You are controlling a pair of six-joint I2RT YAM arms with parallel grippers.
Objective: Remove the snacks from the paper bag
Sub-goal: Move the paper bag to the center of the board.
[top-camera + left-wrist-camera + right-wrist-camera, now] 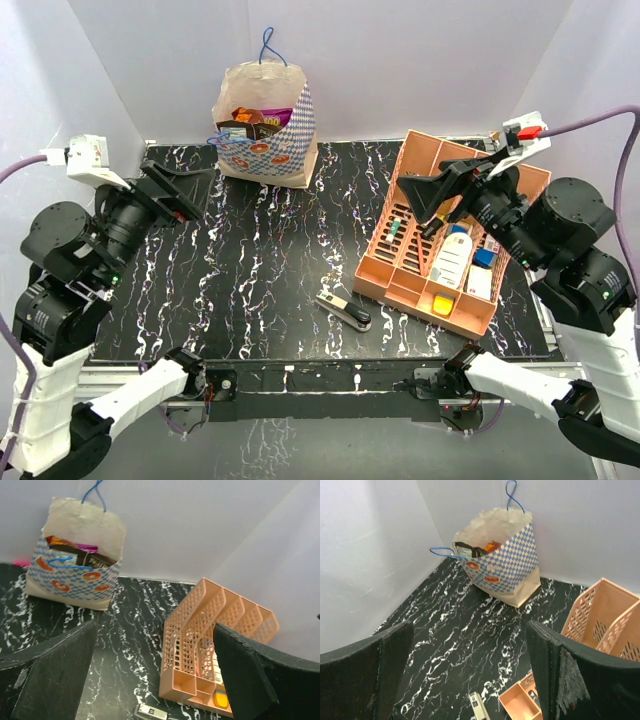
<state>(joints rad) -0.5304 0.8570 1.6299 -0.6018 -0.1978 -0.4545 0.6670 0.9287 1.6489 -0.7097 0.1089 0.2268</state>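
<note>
The cream paper bag [262, 140] with a blue-and-white diamond band and blue string handles stands upright at the back of the black marbled table. It also shows in the left wrist view [75, 577] and the right wrist view [507, 560]. Shiny snack packets [262, 119], purple, orange and brown, poke out of its open top; they also show in the left wrist view [75, 550]. My left gripper [178, 193] is open and empty, raised left of the bag. My right gripper [428, 197] is open and empty above the organiser.
A salmon-pink compartment organiser [412, 170] with small bottles and boxes lies at the right. A black stapler [345, 311] lies on the table in front of it. White walls close in the back and both sides.
</note>
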